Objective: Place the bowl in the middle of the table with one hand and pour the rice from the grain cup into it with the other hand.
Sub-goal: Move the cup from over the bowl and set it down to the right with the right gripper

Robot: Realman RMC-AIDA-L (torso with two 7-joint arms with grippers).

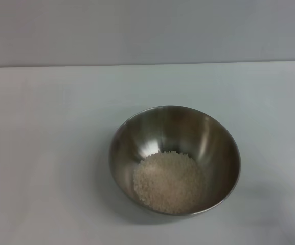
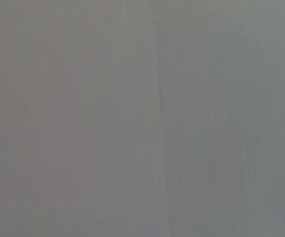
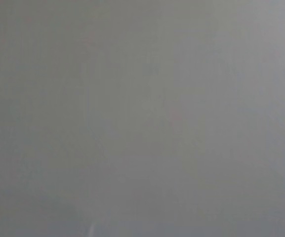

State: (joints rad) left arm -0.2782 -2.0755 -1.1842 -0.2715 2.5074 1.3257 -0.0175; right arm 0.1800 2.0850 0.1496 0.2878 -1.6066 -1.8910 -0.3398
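Stainless steel shows bright on the bowl [image 1: 175,159], which stands upright on the white bench [image 1: 45,153] in the head view, a little to the robot's right of the middle and toward the near edge. Its brushed inner wall catches pale streaks of light on the far and right sides. The rice [image 1: 167,181] lies inside it as one off-white heap, covering the bottom and banked toward the near wall, with the grains reaching close under the near rim. The far part of the inner wall above the heap is bare metal. A soft shadow spreads on the bench around the bowl's near and left sides. Beyond the bench's far edge runs a plain grey wall [image 1: 147,30].

Neither pincer shows in any view, so whether either is wide, narrow or holding something cannot be told. Both wrist views show only a flat grey surface; the left one has a thin dark seam [image 2: 159,98] running down it.
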